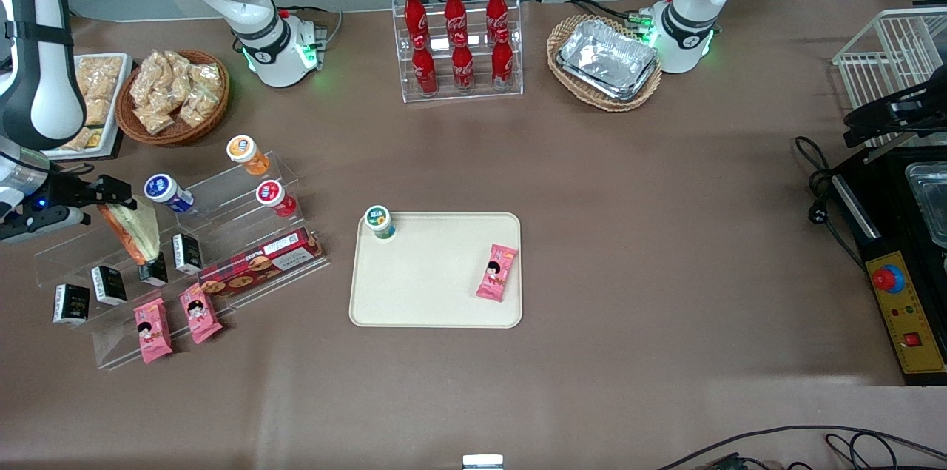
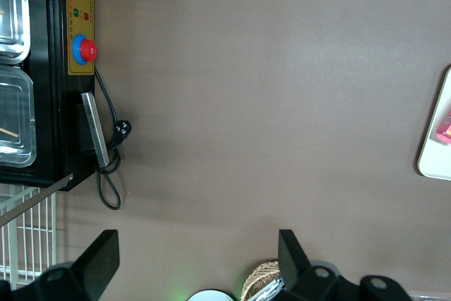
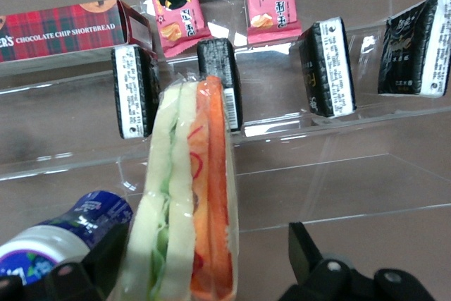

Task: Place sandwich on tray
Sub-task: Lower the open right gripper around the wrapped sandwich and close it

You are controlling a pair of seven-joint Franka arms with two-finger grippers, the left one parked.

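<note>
The tool [image 3: 204,273] hangs over the clear stepped display rack [image 1: 185,263] at the working arm's end of the table [image 1: 629,233]; its fingers [image 3: 313,262] stand spread, and the sandwich [image 3: 187,202] sits between them, its edge beside one finger while the other stands visibly apart from it; whether it is truly pinched I cannot tell. In the front view the sandwich [image 1: 133,229] stands on its end on the rack, near the small black packets [image 1: 111,283]; its long axis runs straight out from the tool. The tray [image 1: 436,270] lies at the table's middle, well apart from the sandwich, toward the parked arm's end; it carries a small jar [image 1: 380,221] and a pink snack packet [image 1: 497,272], with bare surface between them; the carry, as I judge it, runs sideways to that gap.
</note>
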